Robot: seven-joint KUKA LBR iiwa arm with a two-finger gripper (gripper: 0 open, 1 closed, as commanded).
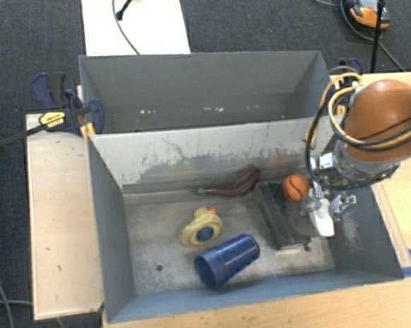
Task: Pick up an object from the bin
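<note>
Gripper (323,222) low at the right end of the grey metal bin (210,134), small orange ball (296,186) just beside it.
It hangs near the right wall, just right of a dark flat rectangular slab (280,217). The ball sits up-left of it, not touching. Spread or pinched, I cannot tell. Further left lie a blue plastic cup (227,260) on its side and a yellow toy (202,227).
</note>
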